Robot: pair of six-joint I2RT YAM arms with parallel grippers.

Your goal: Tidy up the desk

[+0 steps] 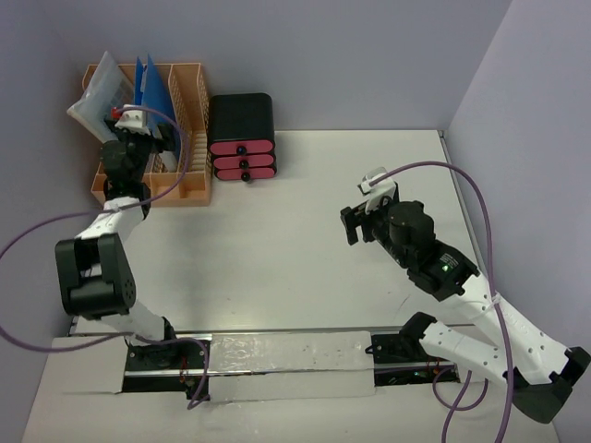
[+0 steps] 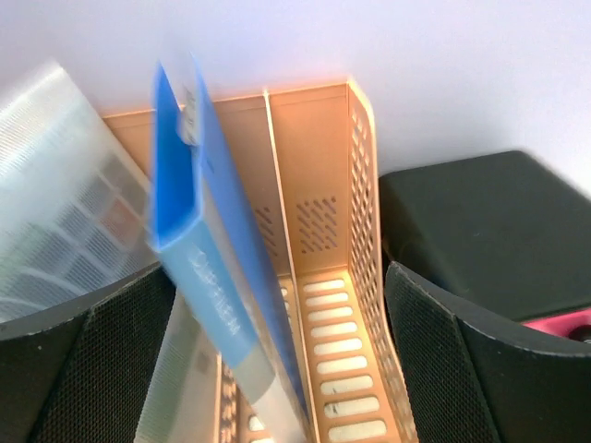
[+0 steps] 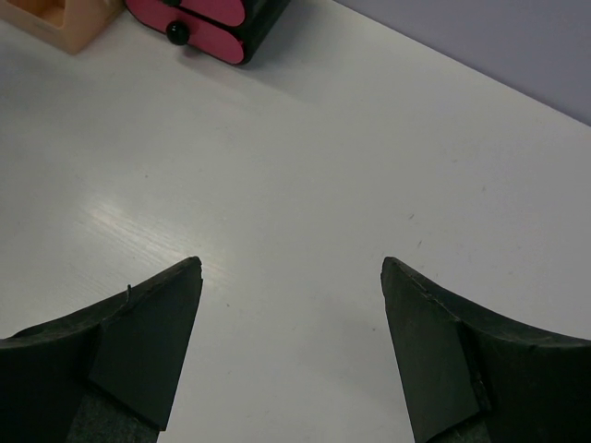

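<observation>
The desk (image 1: 305,189) is the big white top that everything stands on, and most of it is seen bare in the top view. At its far left corner a peach file rack (image 1: 189,189) is set, and a black box with pink drawers (image 1: 242,125) is placed just beside it on the right. A blue folder (image 2: 214,300) is stood in the rack, tilted, and a clear plastic sleeve (image 2: 65,212) is leaned on its left. The left gripper (image 2: 277,277) is held over the rack with its jaws spread wide, so the folder is between them but is not squeezed. The right gripper (image 3: 291,268) is held wide open above bare desk, and nothing is gripped by it. The step in hand is judged to be letting go of the folder. It would be done well if the left gripper were drawn straight back towards the robot, so that the tilted folder is not bumped or dragged out. The bottom of the folder is cut off in the wrist view, so it cannot be told if it is seated all the way down. The writing on its spine is too blurred to be read.
</observation>
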